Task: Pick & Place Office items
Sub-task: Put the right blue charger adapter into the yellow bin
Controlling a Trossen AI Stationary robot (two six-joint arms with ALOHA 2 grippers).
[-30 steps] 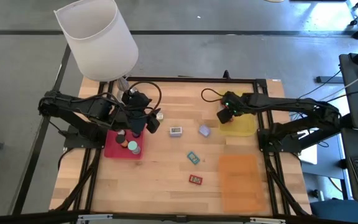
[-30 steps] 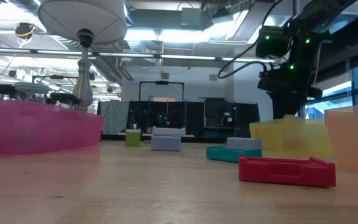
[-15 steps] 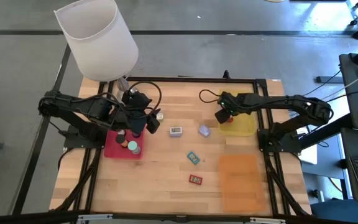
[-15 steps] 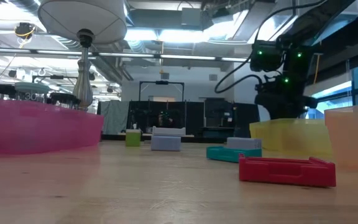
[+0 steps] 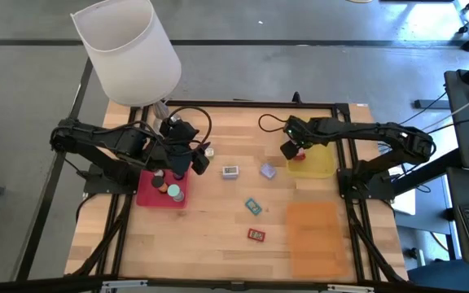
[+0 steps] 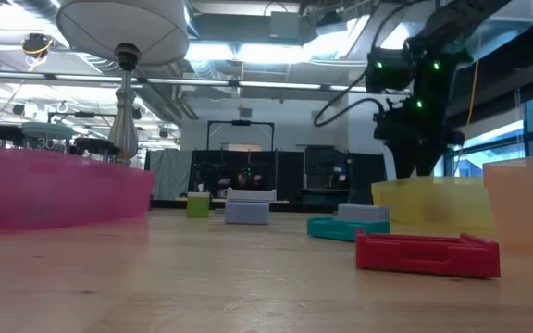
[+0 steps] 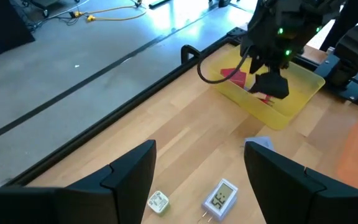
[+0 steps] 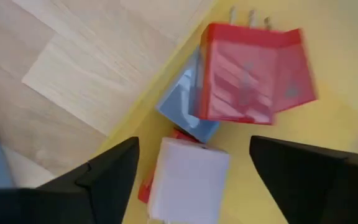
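Your worktop (image 5: 218, 244) is pale wood, with the lamp (image 5: 129, 50) standing at its far left corner. Of the three mats, the orange mat (image 5: 312, 236) lies at the near right, the yellow mat (image 5: 320, 164) at the far right and the red mat (image 5: 151, 194) at the left. Your left arm reaches over the red mat, and its left gripper (image 7: 197, 163) hangs above the worktop with fingers (image 7: 132, 168) parted and nothing between them. Your right arm stretches across to the yellow mat's left edge; the right gripper (image 8: 194, 158) hovers over it with fingers (image 8: 107, 171) spread wide and empty. Directly below them, in the yellow mat, you have a red block (image 8: 250, 74) with metal prongs, blurred, overlapping a blue block (image 8: 182, 106), and beside those a white block (image 8: 188, 180) lying over a second red piece (image 8: 145, 186). On the red mat sit a teal round piece (image 5: 173, 192) and dark round ones just beside it. Loose on the bare wood between the arms you can see a white rectangle (image 5: 230, 170), a lavender block (image 5: 267, 170), a teal rectangle (image 5: 252, 205), a red rectangle (image 5: 256, 234) nearest the front edge, and a small white plug (image 7: 158, 200) close to the left gripper.
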